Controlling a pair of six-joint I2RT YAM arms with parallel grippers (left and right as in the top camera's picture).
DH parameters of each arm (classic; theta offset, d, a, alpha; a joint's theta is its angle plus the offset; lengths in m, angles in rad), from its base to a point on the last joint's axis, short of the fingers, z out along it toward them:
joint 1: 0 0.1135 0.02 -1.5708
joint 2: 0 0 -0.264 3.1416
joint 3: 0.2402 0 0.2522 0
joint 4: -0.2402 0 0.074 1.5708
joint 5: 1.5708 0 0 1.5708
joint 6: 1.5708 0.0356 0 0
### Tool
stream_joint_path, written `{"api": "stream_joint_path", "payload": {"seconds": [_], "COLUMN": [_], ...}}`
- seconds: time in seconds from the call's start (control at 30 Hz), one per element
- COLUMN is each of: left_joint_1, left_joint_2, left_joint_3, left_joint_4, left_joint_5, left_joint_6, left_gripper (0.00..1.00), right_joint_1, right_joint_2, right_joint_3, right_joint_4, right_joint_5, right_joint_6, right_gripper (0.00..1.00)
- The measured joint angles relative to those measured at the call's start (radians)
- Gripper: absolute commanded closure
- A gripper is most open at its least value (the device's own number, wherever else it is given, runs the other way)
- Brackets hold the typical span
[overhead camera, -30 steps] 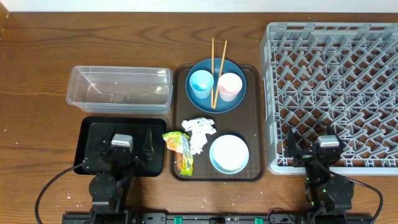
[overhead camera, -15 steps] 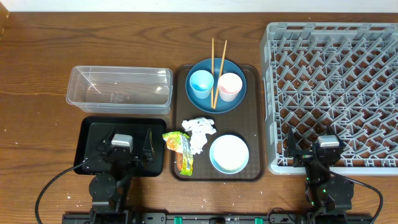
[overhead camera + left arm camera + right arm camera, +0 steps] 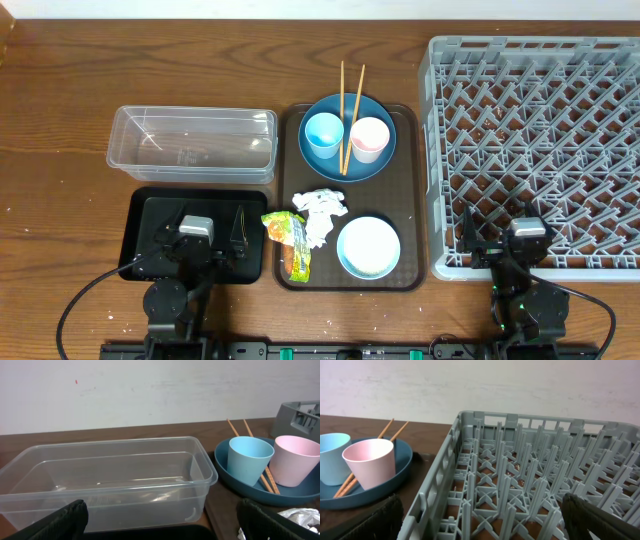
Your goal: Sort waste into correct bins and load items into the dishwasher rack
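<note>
White crumpled tissue [image 3: 320, 215] and the snack wrapper [image 3: 290, 240] lie on the brown tray [image 3: 408, 200]; both your hands are spread open.
The wrapper touches the tissue's left edge, and the white bowl [image 3: 368, 247] sits just right of them. Behind, the dark blue plate [image 3: 380, 165] carries the light blue cup [image 3: 323, 132], the pale pink cup [image 3: 368, 137] and two chopsticks [image 3: 343, 90] between them. To the left are the clear tub [image 3: 190, 112] and the black tray [image 3: 140, 235], which lies under your left hand [image 3: 198, 243]. Your right hand [image 3: 520, 245], gripping nothing, is over the grey rack [image 3: 435, 150], at its near edge, on the wooden surface [image 3: 80, 100].
</note>
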Motion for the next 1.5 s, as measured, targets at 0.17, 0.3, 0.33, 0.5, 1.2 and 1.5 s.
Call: {"api": "stream_joint_path", "payload": {"seconds": [0.17, 0.3, 0.33, 0.5, 1.2, 1.5], "left_joint_1": [0.000, 0.000, 0.000, 0.000, 0.000, 0.000], "left_joint_2": [0.000, 0.000, 0.000, 0.000, 0.116, 0.238], "left_joint_3": [0.000, 0.000, 0.000, 0.000, 0.076, 0.444], "left_joint_4": [0.000, 0.000, 0.000, 0.000, -0.220, -0.644], "left_joint_5": [0.000, 0.000, 0.000, 0.000, 0.322, 0.364], "left_joint_6": [0.000, 0.000, 0.000, 0.000, -0.274, -0.293], "left_gripper": [0.04, 0.04, 0.04, 0.04, 0.03, 0.04], "right_joint_1": [0.000, 0.000, 0.000, 0.000, 0.000, 0.000], "right_joint_2": [0.000, 0.000, 0.000, 0.000, 0.000, 0.000], "right_joint_3": [0.000, 0.000, 0.000, 0.000, 0.000, 0.000], "right_joint_4": [0.000, 0.000, 0.000, 0.000, 0.000, 0.001], "right_joint_5": [0.000, 0.000, 0.000, 0.000, 0.000, 0.000], "right_joint_6": [0.000, 0.000, 0.000, 0.000, 0.000, 0.000], "right_gripper": [0.01, 0.01, 0.01, 0.01, 0.01, 0.01]}}
